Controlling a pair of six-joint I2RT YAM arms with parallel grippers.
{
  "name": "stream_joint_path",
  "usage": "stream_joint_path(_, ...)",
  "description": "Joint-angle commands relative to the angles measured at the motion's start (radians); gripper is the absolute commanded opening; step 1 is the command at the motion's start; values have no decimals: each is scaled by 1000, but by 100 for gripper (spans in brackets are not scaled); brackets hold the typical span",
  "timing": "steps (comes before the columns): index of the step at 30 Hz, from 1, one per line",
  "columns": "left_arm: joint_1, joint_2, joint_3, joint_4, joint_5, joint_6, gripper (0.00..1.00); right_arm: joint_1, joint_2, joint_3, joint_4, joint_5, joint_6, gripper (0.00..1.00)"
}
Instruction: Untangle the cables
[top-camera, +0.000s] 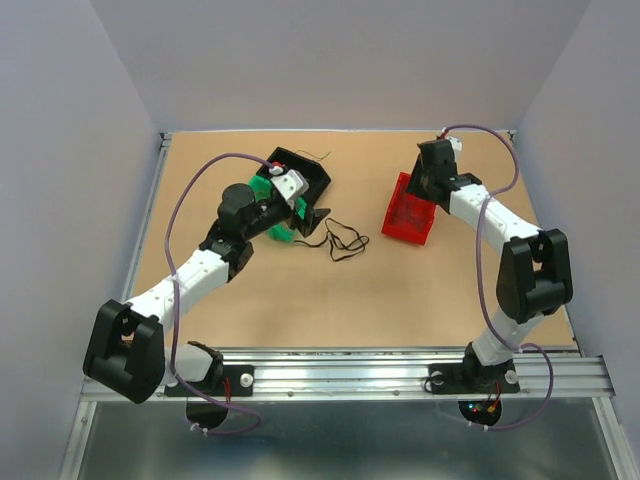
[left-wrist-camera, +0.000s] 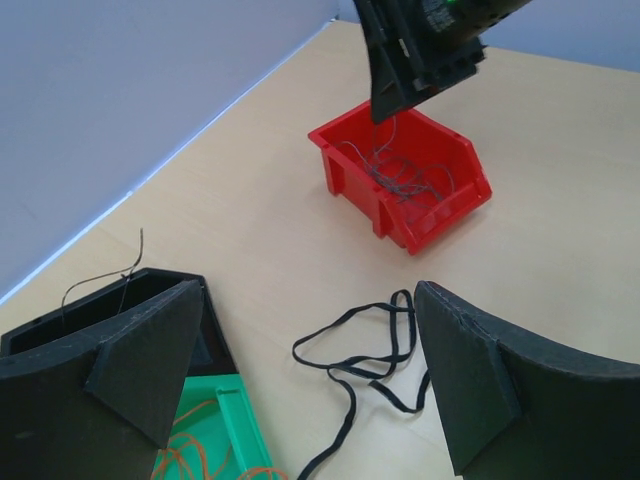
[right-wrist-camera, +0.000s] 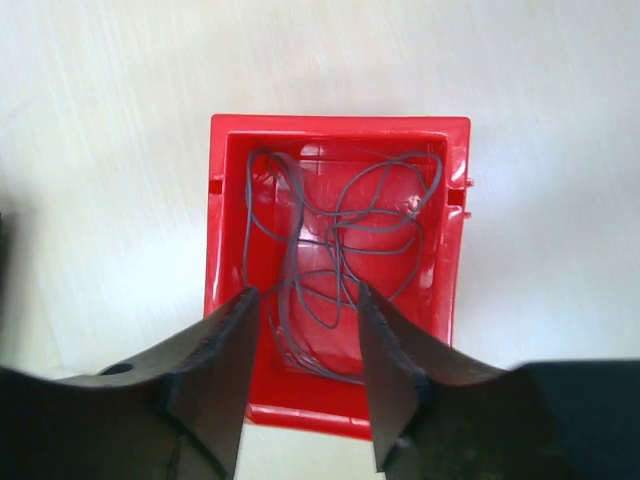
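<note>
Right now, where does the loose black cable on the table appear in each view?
Top external: the black cable lies near the centre, between the green bin and the red bin.
Left wrist: low centre, nearer the camera than the red bin.
Right wrist: not in it; this view looks straight down into the red bin.
Shared landmark: the red bin.

A tan wooden table top spreads across the scene, matte and evenly lit, with only soft, short shadows on it. 3 plain, pale lavender-grey panels box it in: the back wall, the left wall and the right wall. A slotted aluminium rail runs along the near edge, and a thin metal strip borders the left side. Below the rail lies a dull grey metal sheet.
</note>
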Motion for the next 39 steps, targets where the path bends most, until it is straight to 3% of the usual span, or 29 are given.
stream_joint_path(1,-4,-50,-15,57,-96,-3,99,-2,-53,-45,1,6,7,51)
stream_joint_path(8,-3,-24,-18,94,-140,-25,99,-1,-79,-63,13,-19,7,51)
stream_joint_path(17,-23,71,51,6,-107,20,99,36,-185,-128,47,-35,-4,51)
stream_joint_path(27,-160,291,254,-295,-296,120,99,47,-267,-183,99,-47,8,52)
stream_joint_path(34,-190,496,503,-670,-343,153,99,47,-280,-192,108,-58,7,54)
stream_joint_path(39,-214,528,477,-718,-391,207,99,47,-289,-195,113,-64,5,55)
